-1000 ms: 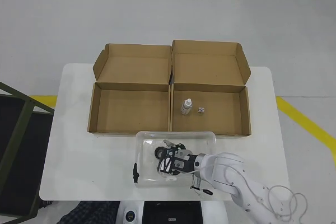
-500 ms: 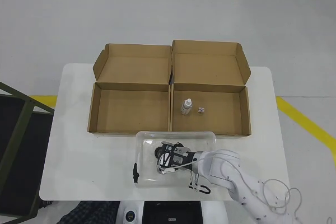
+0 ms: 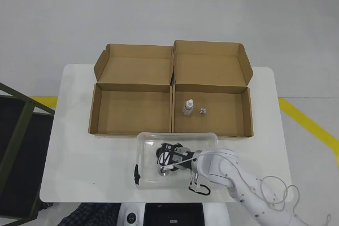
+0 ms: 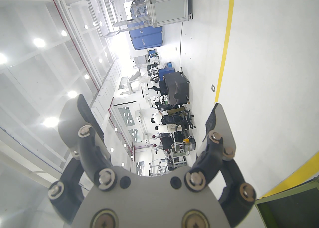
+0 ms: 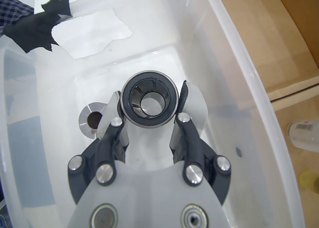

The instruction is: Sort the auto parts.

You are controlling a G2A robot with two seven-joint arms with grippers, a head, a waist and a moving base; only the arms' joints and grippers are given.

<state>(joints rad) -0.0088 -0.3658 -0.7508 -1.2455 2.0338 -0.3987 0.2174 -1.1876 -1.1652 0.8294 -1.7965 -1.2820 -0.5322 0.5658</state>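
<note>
Jaws tight around bearing (image 5: 149, 100), bushing (image 5: 91, 120) beside

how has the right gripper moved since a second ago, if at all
Yes. In the top view the right gripper, jaws on the bearing, shifted slightly toward the bin's left end.

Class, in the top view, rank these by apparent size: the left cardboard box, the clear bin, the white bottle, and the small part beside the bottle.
1. left cardboard box
2. clear bin
3. white bottle
4. small part
</note>
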